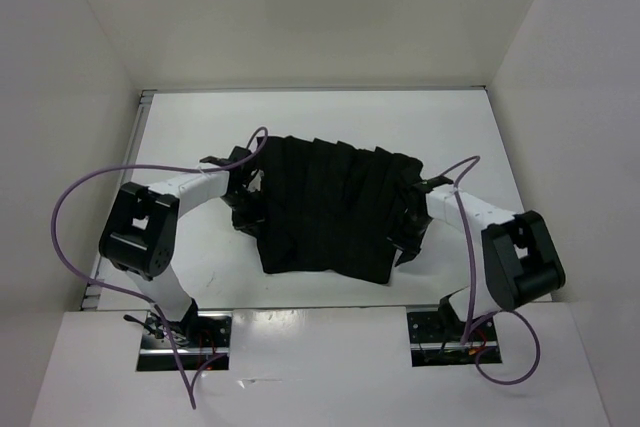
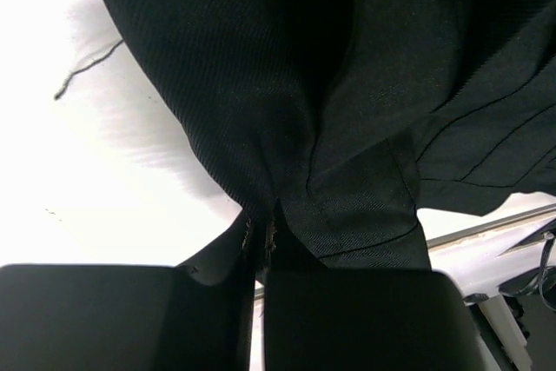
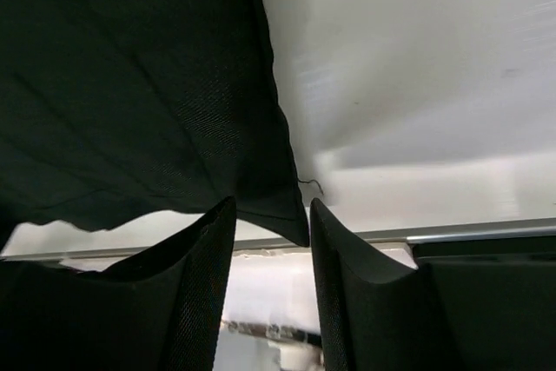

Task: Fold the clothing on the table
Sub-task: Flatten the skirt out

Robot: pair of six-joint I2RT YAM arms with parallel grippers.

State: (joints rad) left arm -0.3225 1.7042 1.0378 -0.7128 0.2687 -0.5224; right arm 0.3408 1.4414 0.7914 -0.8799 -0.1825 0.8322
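This looks like a robot test bench in a lab, not a home. A plain white table [image 1: 330,112] is boxed in by upright white walls [image 1: 300,7], like a booth. A left arm [image 1: 140,232] and a right arm [image 1: 520,257] are bolted to metal plates [image 1: 215,332] at its near edge, with purple cables [image 1: 466,247] looping loose. Black clothing [image 1: 330,212] lies spread on the table. Whatever lies beyond the walls is hidden, so the room itself cannot be told.
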